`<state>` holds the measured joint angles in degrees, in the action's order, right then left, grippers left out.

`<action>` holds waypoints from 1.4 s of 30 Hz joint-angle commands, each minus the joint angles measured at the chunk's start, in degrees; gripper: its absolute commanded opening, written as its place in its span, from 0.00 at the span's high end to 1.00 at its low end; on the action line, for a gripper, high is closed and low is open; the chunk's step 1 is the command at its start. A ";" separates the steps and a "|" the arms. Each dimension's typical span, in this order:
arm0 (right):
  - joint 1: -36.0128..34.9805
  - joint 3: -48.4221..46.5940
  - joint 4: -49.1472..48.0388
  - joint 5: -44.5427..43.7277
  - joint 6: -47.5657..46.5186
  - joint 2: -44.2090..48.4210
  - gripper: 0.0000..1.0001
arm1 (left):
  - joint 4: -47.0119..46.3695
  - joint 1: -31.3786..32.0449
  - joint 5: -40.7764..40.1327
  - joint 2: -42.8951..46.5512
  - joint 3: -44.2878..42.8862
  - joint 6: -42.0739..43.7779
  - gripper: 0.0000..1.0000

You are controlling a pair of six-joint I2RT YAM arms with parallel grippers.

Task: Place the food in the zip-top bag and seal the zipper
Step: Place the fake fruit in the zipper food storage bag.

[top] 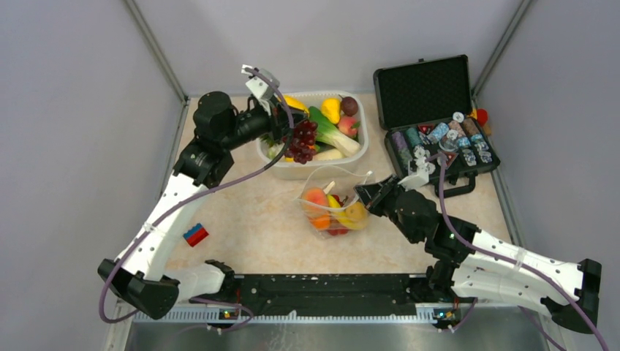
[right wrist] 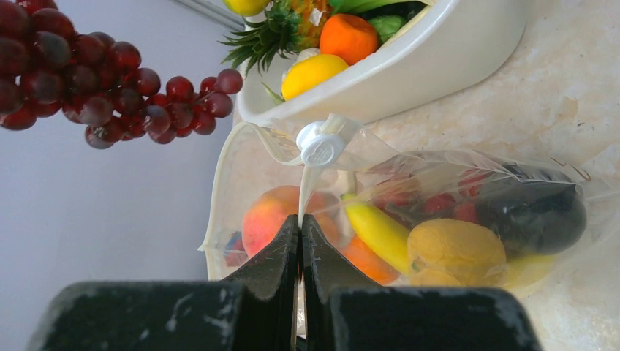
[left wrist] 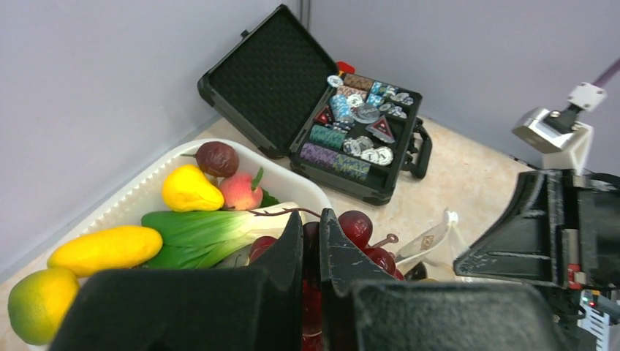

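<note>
My left gripper (left wrist: 312, 219) is shut on a bunch of dark red grapes (left wrist: 356, 225), which hangs above the near edge of the white tub (top: 314, 170). In the top view the grapes (top: 303, 140) dangle just behind the zip-top bag (top: 333, 208). The bag lies on the table with a peach (right wrist: 267, 216), a banana (right wrist: 376, 230), an orange, strawberries and a yellow fruit inside. My right gripper (right wrist: 300, 219) is shut on the bag's whitish zipper (right wrist: 305, 190) strip below its slider (right wrist: 322, 145), and the mouth stands open towards the tub.
The tub holds more toy produce: a leek (left wrist: 212, 227), mango, pear and peach. An open black case (top: 431, 117) of chips sits at the back right. A small blue and red brick (top: 195, 235) lies near the left arm.
</note>
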<state>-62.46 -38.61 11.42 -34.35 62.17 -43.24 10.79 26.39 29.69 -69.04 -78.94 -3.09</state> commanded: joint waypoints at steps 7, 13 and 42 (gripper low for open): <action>-0.34 -2.21 -3.67 -1.25 -1.17 -1.30 1.00 | -2.04 4.57 11.34 5.28 -2.02 -0.45 1.00; -0.34 -3.25 -4.55 -1.54 -1.90 -2.30 1.00 | -1.90 7.02 12.90 6.26 -0.49 -1.41 1.00; -0.38 -4.20 -5.96 0.36 -2.58 -1.04 1.00 | -9.46 13.66 6.39 0.93 13.81 -2.96 1.00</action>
<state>-62.46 -39.44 8.54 -33.58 60.62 -46.15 7.60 39.83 40.53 -67.51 -69.84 -5.02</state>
